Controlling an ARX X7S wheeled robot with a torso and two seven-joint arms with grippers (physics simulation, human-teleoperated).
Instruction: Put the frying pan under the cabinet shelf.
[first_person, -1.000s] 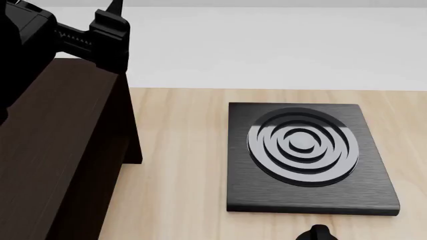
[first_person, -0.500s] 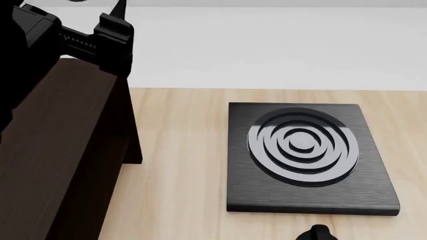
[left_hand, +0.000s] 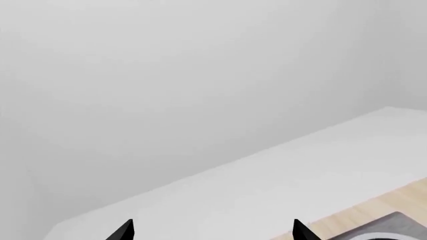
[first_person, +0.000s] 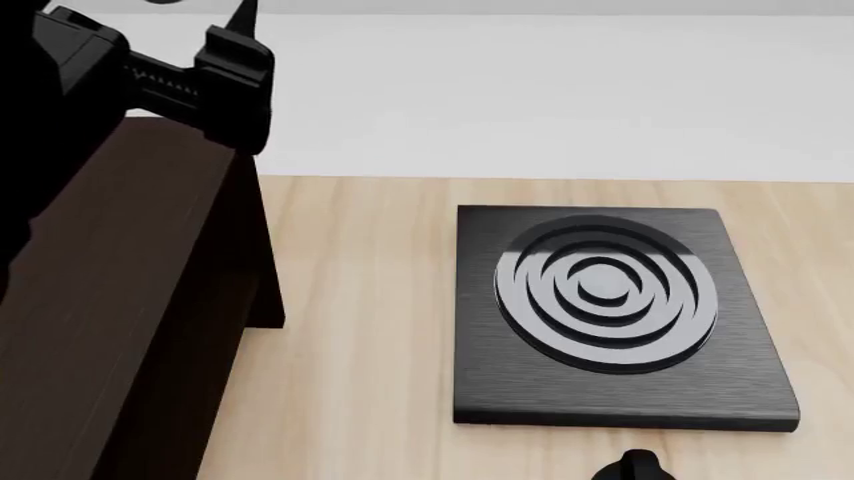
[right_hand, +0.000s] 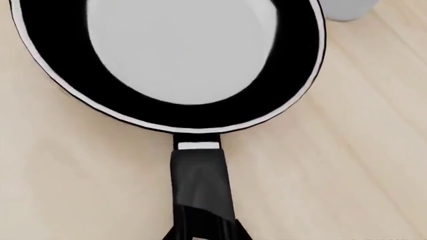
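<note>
Frying pan (right_hand: 170, 60) flat on the pale wood table (right_hand: 347, 150), seen only in the right wrist view; handle (right_hand: 199, 185) runs toward the camera. Corner of a white bowl (right_hand: 347, 9) just beyond the pan's rim. Right end effector's fingertips at the bottom edge of that view, closed on the pan's handle.

Left end effector (left_hand: 212, 231) raised above the cabinet shelf (first_person: 120, 300), fingertips (left_hand: 124, 230) well apart, empty, facing the white wall. Black square plate (first_person: 607, 315) with concentric rings lies on the table to the cabinet's right, apart from it.
</note>
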